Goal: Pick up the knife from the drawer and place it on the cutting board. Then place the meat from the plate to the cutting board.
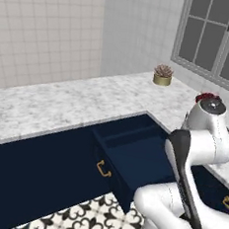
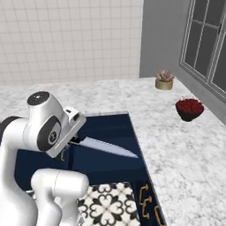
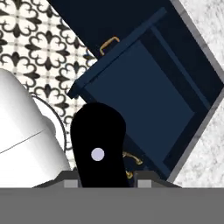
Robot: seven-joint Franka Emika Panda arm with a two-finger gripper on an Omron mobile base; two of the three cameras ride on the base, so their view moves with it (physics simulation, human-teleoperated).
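While the drawer (image 1: 132, 155) stands pulled out from the desk's (image 2: 185, 145) inner corner, you have the knife (image 2: 108, 147) clenched in the claw (image 2: 75, 141), lifted above the drawer with its silver blade pointing toward the desk's right side. Your hand view has its black handle (image 3: 98, 148) close to the lens over the drawer's side edge.

Knife (image 2: 106, 147) above the open drawer (image 1: 132, 155), under the counter (image 1: 53, 105) corner.
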